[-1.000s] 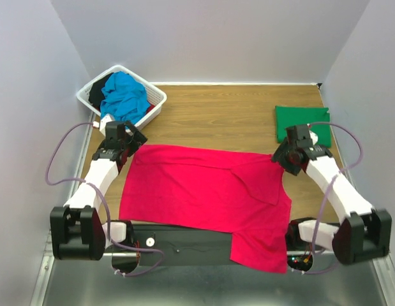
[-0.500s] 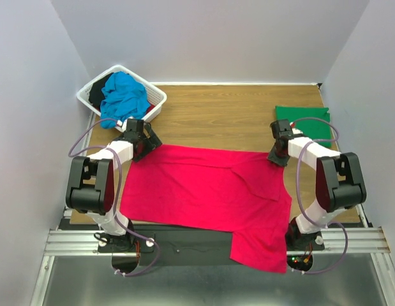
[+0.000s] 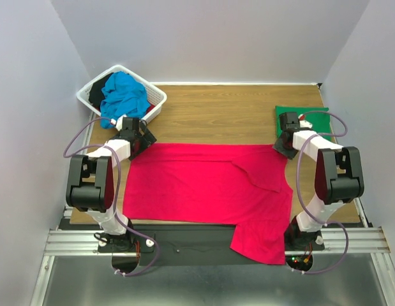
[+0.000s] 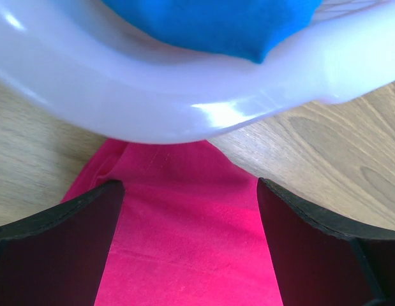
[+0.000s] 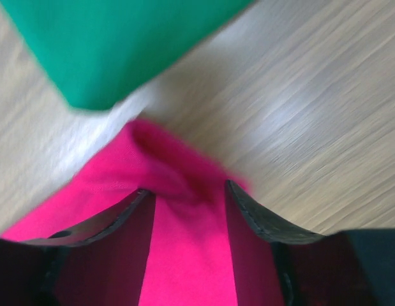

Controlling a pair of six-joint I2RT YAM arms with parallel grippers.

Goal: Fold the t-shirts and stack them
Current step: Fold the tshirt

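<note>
A: Status of the stack?

B: One done, by my reading. The green tee (image 3: 307,121) lies folded at the far right of the table (image 3: 210,115). The turquoise-blue tee (image 3: 124,95) sits bunched in the white basket (image 3: 157,103) at far left, untouched. A dark item lies beside it in the basket; I cannot identify it.

A: And the crimson-pink tee (image 3: 203,185)?

B: Spread flat mid-table, with its far side and far sleeve already folded in. It shows the folded-in sleeve's edge right of centre. Its near right part hangs over the table's front edge. I judge this to be the straightening of the first fold, with its other folds and the blue tee's still to do.

A: Left gripper (image 3: 138,137)?

B: At the shirt's far left corner, right up against the basket. In the wrist view its fingers (image 4: 63,236) stand wide apart. The cloth lies flat between them and nothing is pinched. The basket rim fills the view just ahead.

A: Right gripper (image 3: 284,144)?

B: At the far right corner, near the green tee's edge. Its fingers (image 5: 254,213) are closer together than the left pair, but a clear gap shows. The pink corner humps up into that gap. I cannot tell whether the pads press it, but the jaws are too far apart for a firm pinch on thin cloth.
</note>
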